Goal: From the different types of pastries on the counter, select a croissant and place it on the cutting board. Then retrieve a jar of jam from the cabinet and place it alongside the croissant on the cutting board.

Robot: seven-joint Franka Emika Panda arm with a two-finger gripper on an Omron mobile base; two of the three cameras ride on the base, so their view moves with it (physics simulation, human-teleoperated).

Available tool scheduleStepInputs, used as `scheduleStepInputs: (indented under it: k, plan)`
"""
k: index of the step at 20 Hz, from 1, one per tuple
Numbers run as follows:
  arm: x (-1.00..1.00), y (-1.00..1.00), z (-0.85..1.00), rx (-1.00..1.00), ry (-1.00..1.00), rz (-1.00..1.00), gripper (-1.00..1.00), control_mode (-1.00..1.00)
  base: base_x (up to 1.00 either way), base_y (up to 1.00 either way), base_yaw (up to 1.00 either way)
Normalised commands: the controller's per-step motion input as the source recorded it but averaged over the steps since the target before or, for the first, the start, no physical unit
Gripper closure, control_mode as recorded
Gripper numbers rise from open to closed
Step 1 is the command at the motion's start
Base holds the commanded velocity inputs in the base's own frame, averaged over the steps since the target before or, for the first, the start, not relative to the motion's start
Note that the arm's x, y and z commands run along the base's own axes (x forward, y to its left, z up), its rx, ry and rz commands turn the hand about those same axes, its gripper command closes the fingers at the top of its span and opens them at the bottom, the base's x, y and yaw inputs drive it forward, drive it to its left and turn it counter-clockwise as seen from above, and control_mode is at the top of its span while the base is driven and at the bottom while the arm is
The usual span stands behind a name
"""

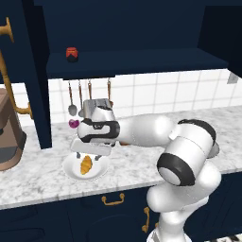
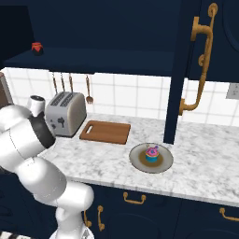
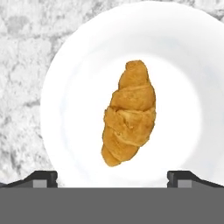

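The robot's two dark fingers stand spread wide with nothing between them, their tips showing at the two lower corners of the hand view. Directly ahead of them in that view lies the small golden-orange crescent croissant, resting near the middle of a round white plate and touching neither finger. Around the plate the white-grey veined marble table shows at the left and top.

From the left base view the hand hangs just above that same plate, with the croissant peeking out below and slightly in front of it (the fingers themselves are hard to make out under the white wrist). High above the fingers, a tiny squat red jar with a dark lid sits on the shelf of the dark navy wall cabinet. A small purple-magenta round thing lies on the table behind the hand.

The right base view gives what the other two do not: the flat brown wooden cutting board, bare, lying beside a silver toaster, and further along a grey plate carrying a cupcake with pink frosting. The red jar appears there too, on the shelf at the far upper left.
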Motion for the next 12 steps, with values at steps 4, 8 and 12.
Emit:
scheduleStepInputs:
  k: [4, 8, 12]
  plan:
    - [0.08, 0.11, -0.35, 0.00, 0.00, 0.00, -1.00, -1.00, 0.00, 0.00, 0.00]
    - [0.11, 0.00, -0.17, 0.00, 0.00, 0.00, -1.00, -1.00, 0.00, 0.00, 0.00]
    - [0.09, 0.00, -0.12, 0.00, 0.00, 0.00, -1.00, -1.00, 0.00, 0.00, 0.00]
